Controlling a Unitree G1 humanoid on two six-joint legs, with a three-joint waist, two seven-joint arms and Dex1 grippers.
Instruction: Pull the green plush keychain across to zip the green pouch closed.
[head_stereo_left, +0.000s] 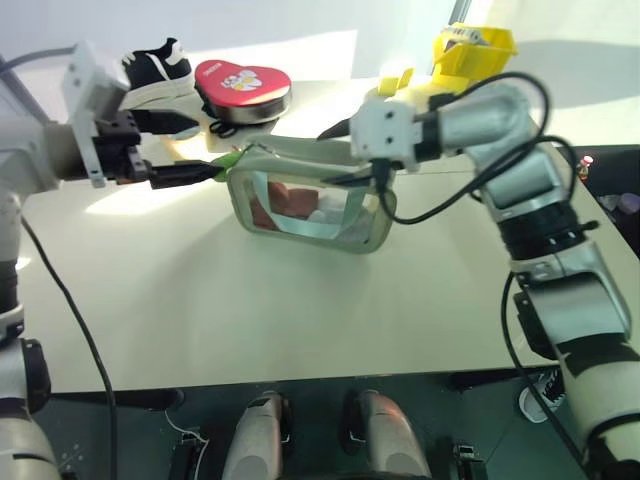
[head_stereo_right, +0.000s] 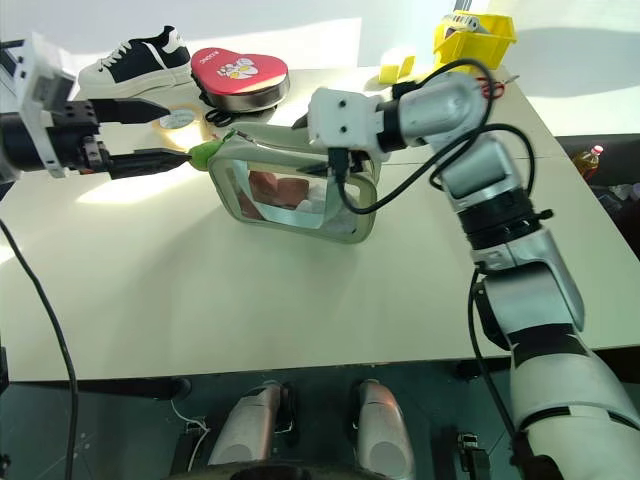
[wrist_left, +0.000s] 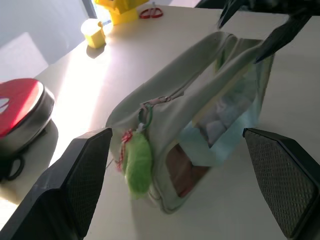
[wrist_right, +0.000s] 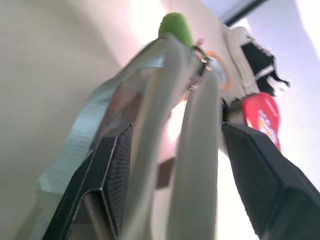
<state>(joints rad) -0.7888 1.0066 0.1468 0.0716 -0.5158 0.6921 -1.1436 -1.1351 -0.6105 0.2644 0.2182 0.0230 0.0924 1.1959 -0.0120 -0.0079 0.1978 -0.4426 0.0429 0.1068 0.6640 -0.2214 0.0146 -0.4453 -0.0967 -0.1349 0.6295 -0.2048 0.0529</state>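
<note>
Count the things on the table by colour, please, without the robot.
Green: 2, the sage fabric pouch and its lime plush keychain
Red: 2, the heart-shaped tin and the scissors
Yellow: 2, the plastic bin and small block
Black-and-white: 1, the sneaker
Total: 7

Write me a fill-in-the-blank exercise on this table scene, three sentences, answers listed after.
1. The green plush keychain hangs from the zipper at the end of the green pouch nearest the ____ gripper.
2. The heart-shaped tin behind the pouch has a ____ lid.
3. Beside that tin sits a black and white ____.

Missing words: left; red; shoe
</note>
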